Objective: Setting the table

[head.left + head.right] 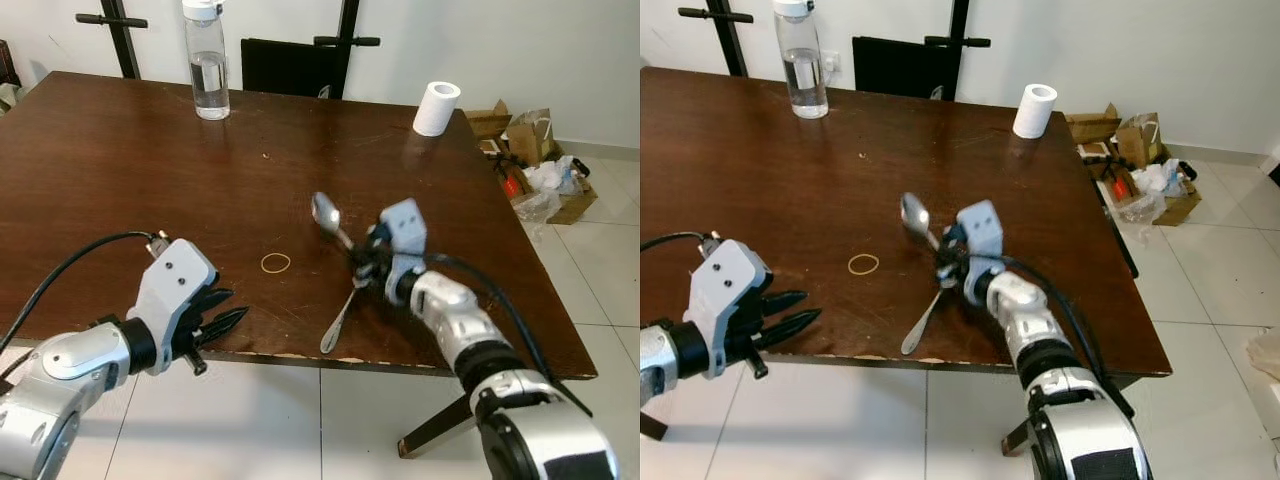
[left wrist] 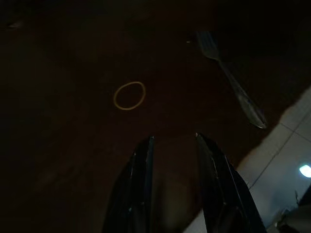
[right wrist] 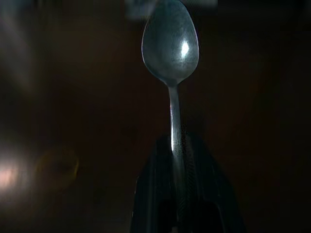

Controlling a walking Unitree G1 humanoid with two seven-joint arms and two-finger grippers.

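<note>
My right gripper (image 1: 360,262) is shut on the handle of a silver spoon (image 1: 326,213), held above the dark wooden table (image 1: 120,160) right of its middle. The spoon's bowl (image 3: 170,43) points up and away from the fingers. Below it a silver fork (image 1: 340,315) lies on the table near the front edge, tines toward the gripper. My left gripper (image 1: 224,312) hovers at the table's front edge, left of the fork, its fingers (image 2: 146,160) open with nothing between them. In the left wrist view the fork (image 2: 235,87) lies ahead of it.
A yellow rubber band (image 1: 275,263) lies between the two grippers. A water bottle (image 1: 207,65) and a white paper roll (image 1: 436,107) stand at the far edge. A black chair (image 1: 290,65) is behind the table. Boxes and bags (image 1: 535,165) clutter the floor at right.
</note>
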